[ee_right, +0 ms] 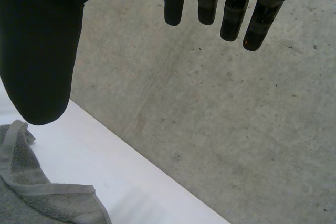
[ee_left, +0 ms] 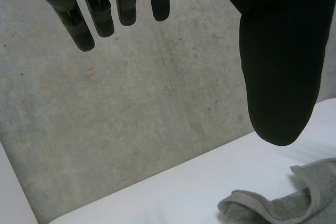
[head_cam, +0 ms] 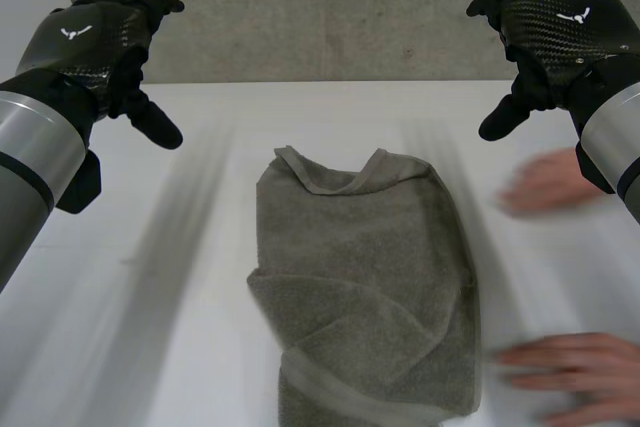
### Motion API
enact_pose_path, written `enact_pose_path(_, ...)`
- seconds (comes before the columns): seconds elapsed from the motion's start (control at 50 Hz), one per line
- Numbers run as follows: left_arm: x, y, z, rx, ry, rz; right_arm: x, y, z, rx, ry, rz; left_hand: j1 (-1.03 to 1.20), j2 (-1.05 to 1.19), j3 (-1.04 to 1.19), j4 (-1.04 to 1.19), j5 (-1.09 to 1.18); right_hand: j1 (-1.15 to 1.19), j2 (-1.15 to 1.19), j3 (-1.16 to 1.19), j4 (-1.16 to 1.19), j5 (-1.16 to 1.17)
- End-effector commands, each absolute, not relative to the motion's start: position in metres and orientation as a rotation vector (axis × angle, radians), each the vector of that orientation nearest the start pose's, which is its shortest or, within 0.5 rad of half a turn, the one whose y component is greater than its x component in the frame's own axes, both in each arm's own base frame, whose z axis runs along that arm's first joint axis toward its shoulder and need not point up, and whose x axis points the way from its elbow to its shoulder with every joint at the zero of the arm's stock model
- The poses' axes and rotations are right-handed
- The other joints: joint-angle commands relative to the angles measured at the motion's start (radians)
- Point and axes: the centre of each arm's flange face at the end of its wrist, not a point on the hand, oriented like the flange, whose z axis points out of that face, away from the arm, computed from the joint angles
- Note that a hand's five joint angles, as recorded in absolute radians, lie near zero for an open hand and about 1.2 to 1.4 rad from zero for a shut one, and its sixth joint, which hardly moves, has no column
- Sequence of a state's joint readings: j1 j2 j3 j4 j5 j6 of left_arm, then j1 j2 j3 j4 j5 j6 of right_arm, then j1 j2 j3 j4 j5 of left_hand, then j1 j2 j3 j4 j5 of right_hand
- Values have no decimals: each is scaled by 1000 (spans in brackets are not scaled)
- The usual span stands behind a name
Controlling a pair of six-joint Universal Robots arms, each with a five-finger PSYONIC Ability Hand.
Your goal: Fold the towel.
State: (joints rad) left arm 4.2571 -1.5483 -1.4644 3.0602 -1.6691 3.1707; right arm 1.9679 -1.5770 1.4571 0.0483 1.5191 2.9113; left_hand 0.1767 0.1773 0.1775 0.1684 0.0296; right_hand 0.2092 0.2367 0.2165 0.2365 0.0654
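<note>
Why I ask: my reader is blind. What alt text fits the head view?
A rumpled grey towel lies on the white table, untouched. The left hand and the right hand hang open to either side. A person's hands are on the table at the right.

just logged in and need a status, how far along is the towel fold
Done: no neat fold yet; the towel lies rumpled on the table, partly lapped over itself. In hand: nothing; the left hand and right hand hang open above the table, clear of the towel. A person's hands are on the table beside it. Left: the whole fold.
</note>
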Motion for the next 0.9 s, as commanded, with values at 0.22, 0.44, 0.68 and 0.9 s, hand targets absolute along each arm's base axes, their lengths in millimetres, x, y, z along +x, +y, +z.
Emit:
enact_pose_path(0.22,-252,-215,328,510,2366,-2385,246,-231,340,-693,1925,-2168,40,39,39,48,12,-35,-62,-42,-62,-65)
enact_pose_path(0.44,-282,-200,279,670,2583,-2162,264,-244,306,-1056,1942,-2081,237,236,236,245,209,-35,-62,-42,-62,-65)
enact_pose_path(0.68,-307,-186,209,638,2829,-1859,264,-278,247,-1331,2066,-1816,51,51,51,60,24,-35,-62,-42,-62,-65)
enact_pose_path(0.9,-323,-175,162,676,2931,-1685,257,-304,212,-1362,2159,-1737,78,77,77,86,50,-35,-62,-42,-62,-65)
